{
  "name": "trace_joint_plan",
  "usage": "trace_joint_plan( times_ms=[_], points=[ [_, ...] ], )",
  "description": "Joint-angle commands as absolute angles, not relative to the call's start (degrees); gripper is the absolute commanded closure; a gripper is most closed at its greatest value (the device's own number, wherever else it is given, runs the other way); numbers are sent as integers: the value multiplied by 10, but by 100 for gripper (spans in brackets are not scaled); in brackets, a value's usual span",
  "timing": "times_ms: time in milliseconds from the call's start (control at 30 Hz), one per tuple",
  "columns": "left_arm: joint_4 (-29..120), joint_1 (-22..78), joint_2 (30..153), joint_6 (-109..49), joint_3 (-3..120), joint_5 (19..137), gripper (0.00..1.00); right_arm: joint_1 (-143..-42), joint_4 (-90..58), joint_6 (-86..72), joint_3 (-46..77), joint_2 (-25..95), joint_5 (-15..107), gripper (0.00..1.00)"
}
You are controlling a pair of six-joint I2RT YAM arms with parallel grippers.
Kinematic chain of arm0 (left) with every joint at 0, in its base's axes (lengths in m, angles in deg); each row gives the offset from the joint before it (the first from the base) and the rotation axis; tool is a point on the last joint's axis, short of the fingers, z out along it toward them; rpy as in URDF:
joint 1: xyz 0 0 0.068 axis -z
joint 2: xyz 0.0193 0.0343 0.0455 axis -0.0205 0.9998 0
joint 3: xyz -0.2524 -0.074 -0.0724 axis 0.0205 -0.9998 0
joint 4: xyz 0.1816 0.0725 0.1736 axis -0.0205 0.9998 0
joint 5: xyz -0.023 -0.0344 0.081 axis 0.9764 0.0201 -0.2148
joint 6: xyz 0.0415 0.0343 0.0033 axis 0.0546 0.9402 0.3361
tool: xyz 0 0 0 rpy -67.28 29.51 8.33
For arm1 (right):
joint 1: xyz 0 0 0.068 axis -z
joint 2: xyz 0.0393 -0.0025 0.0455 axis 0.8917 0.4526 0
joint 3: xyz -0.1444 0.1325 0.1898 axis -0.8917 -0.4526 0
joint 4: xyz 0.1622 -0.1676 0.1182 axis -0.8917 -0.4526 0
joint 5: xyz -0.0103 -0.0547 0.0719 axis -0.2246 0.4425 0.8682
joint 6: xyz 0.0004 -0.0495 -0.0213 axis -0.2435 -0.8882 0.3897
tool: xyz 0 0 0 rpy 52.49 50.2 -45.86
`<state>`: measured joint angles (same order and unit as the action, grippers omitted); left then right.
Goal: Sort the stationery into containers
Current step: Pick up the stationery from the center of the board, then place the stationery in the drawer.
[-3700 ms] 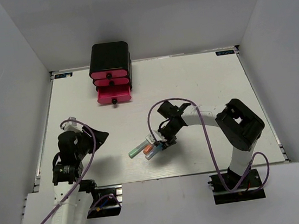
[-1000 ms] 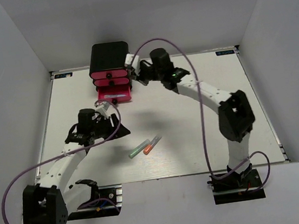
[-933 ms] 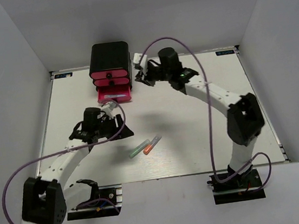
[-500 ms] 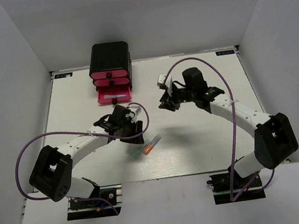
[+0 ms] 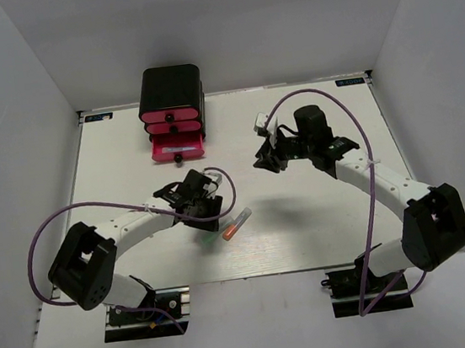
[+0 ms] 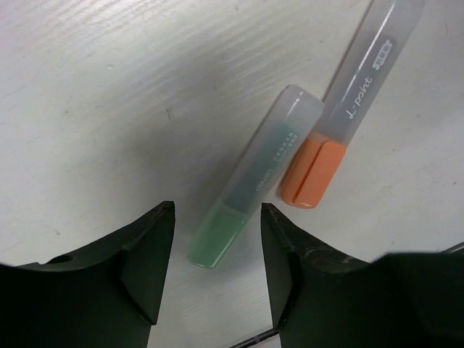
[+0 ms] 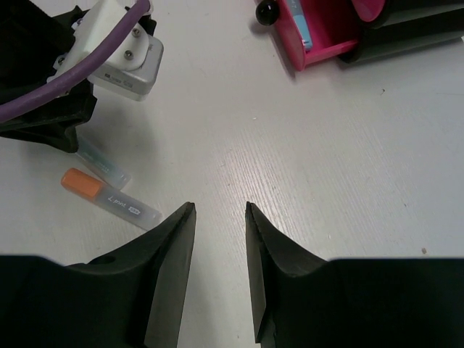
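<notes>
Just nearward of the black drawer box (image 5: 171, 92), green capsule (image 6: 250, 185) and orange-capped capsule (image 6: 313, 170) lie side by side. Left gripper (image 6: 216, 217) straddles the green one's tinted end, jaws apart, nothing pinched; likely lined up to take it alone. Right gripper (image 7: 220, 217) hangs off the box's right, jaws parted and empty, clear of the pulled-out bottom drawer (image 7: 319, 36).

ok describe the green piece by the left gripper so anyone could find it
Near the front middle of the white table, two frosted capsules lie side by side below the left gripper. The green piece sits under the gap between its open fingers; its neighbour has an orange end and is longer.
</notes>
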<state>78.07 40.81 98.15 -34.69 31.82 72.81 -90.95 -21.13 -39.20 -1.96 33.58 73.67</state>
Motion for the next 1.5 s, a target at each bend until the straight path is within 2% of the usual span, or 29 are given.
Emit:
trace_joint_plan(
  times_ms=[0, 300, 533, 633, 800, 967, 1300, 1467],
  points=[
    [777, 421, 982, -342, 316, 730, 39, -906, -190, -378, -30, 320, 753, 60],
    [784, 454, 1035, -336, 317, 725, 43, -903, -179, -368, -55, 304, 757, 58],
    [809, 465, 1085, -357, 342, 647, 61, -901, -179, -362, -75, 287, 761, 58],
    [814, 465, 1085, -363, 348, 624, 71, -901, -176, -356, -86, 277, 763, 58],
    [826, 453, 1073, -369, 367, 593, 82, -895, -162, -340, -105, 267, 766, 57],
    [807, 442, 1032, -377, 427, 593, 83, -890, -145, -333, -109, 265, 767, 57],
    [713, 354, 1004, -236, 526, 570, 84, -878, -127, -330, -123, 260, 770, 57],
    [743, 284, 1060, -324, 605, 585, 84, -869, -114, -328, -133, 252, 768, 57]
  ],
)
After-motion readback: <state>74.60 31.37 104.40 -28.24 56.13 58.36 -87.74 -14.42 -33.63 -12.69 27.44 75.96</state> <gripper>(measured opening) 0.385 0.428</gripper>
